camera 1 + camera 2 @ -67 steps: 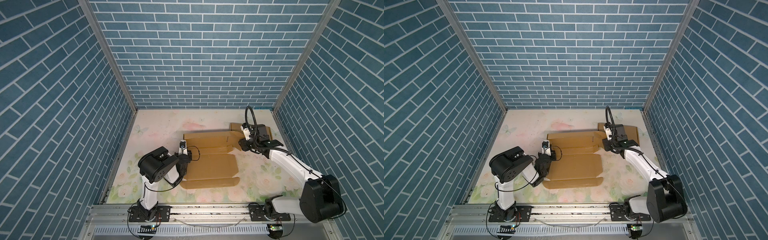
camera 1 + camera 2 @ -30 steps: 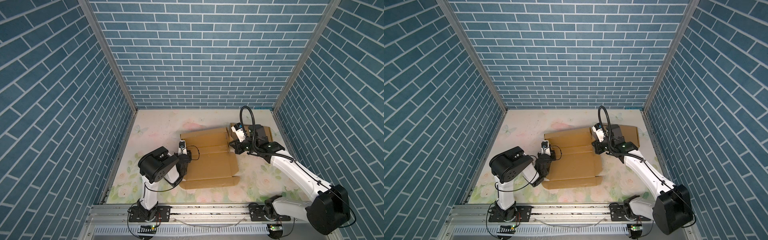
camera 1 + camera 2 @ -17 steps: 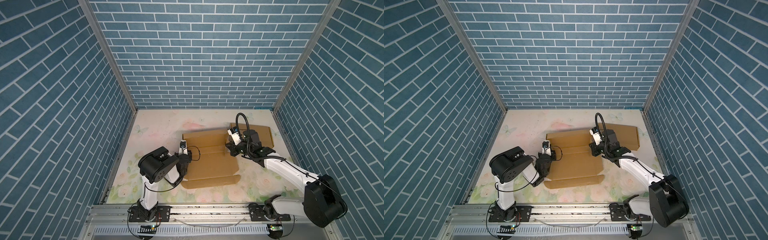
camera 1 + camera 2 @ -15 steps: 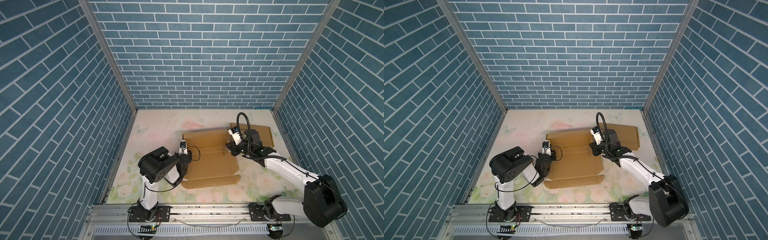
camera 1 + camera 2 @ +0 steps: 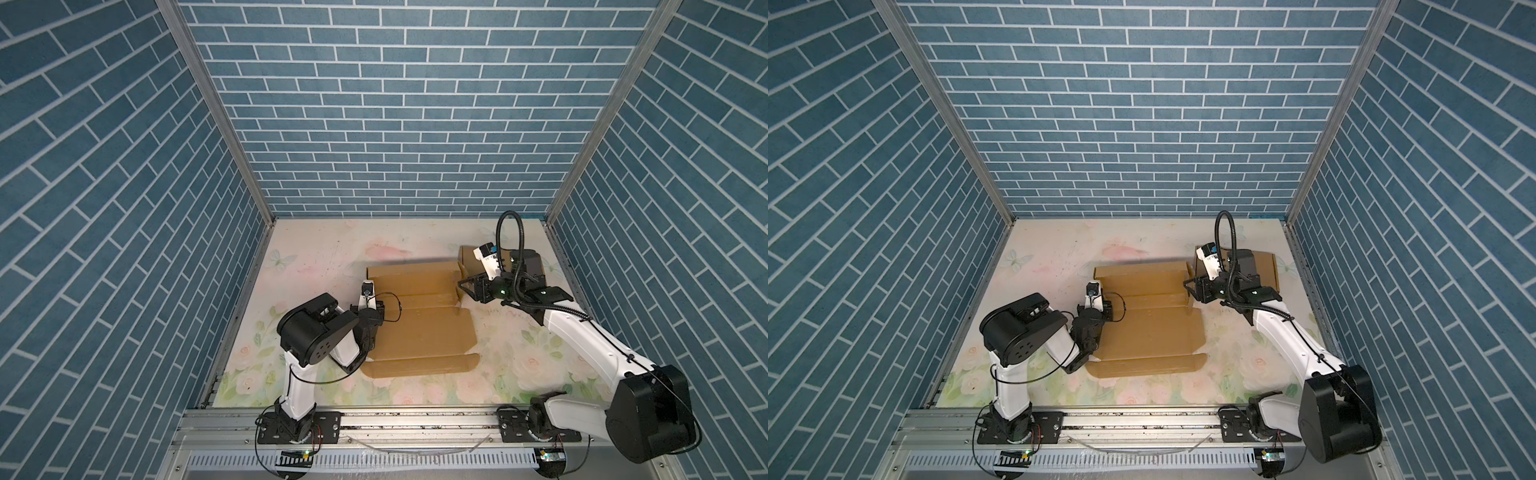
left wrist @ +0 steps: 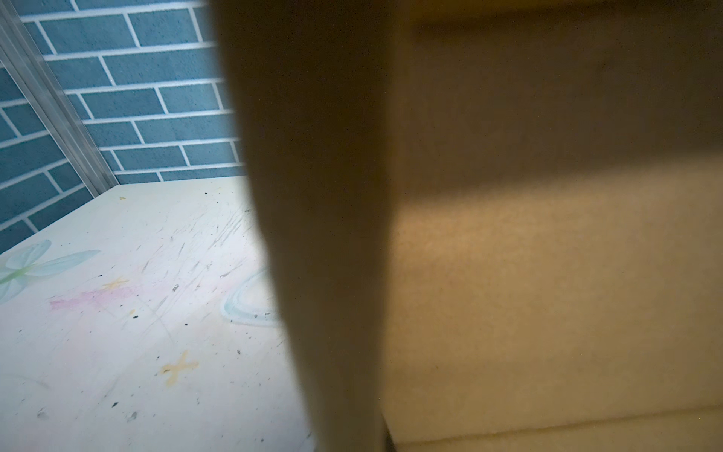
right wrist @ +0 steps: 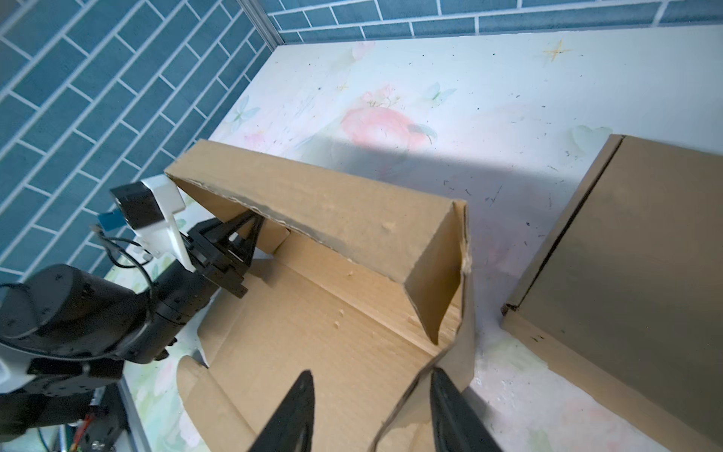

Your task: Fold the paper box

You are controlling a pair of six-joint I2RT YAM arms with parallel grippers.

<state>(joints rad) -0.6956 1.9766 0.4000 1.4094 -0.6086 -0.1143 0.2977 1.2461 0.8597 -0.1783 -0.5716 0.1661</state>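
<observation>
Paper box (image 7: 313,332), side flap — between spread jaws of right gripper (image 7: 371,374)

the left arm (image 5: 316,336) is folded tight at the left edge of the paper box (image 5: 419,332), with its elbow raised and its forearm angled down. the left gripper (image 7: 252,221) sits low, jaws closed to a point under the left end of the box's raised back panel; whether they pinch cardboard cannot be told. the right arm (image 5: 582,345) stretches long towards the box's right rear corner. the right gripper (image 7: 371,375) points at the box, jaws parted, a flap edge between them.
</observation>
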